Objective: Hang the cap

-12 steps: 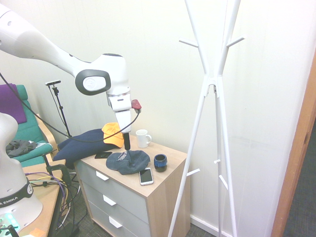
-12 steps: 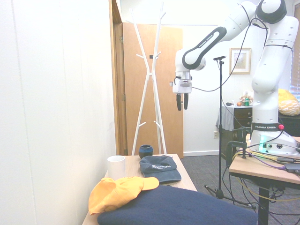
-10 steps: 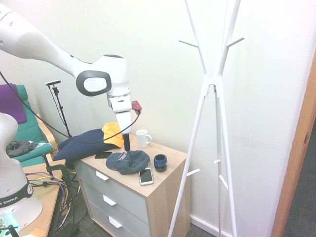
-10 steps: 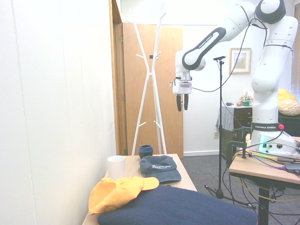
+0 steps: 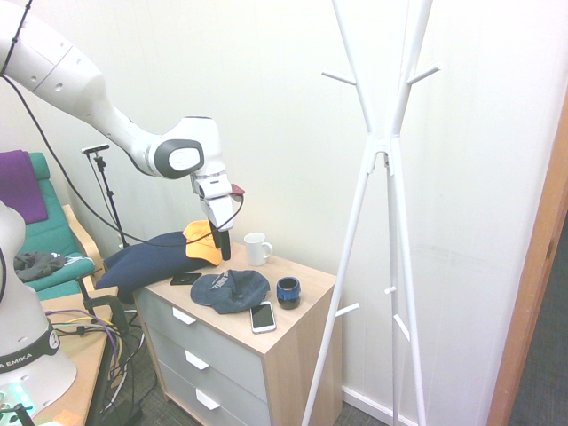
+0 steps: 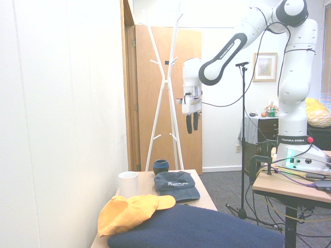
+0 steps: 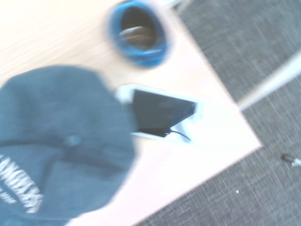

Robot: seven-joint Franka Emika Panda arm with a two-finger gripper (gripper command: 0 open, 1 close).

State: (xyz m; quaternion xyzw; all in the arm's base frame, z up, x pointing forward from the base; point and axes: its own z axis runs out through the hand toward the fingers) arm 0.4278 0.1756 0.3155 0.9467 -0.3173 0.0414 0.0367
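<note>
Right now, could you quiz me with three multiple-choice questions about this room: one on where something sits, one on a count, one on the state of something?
1. Where does the phone lie?
A. beside the navy cap on the dresser
B. on the green chair
C. on the floor

2. How many caps are in view?
A. one
B. two
C. three

3. What is the gripper doing?
A. clamping the cap
B. holding the mug
C. hanging empty above the dresser

Answers: 1 A, since the wrist view shows the phone at the cap's edge. 2 B, the navy one plus an orange cap. 3 C, because the fingers hold nothing and the cap lies flat below.
</note>
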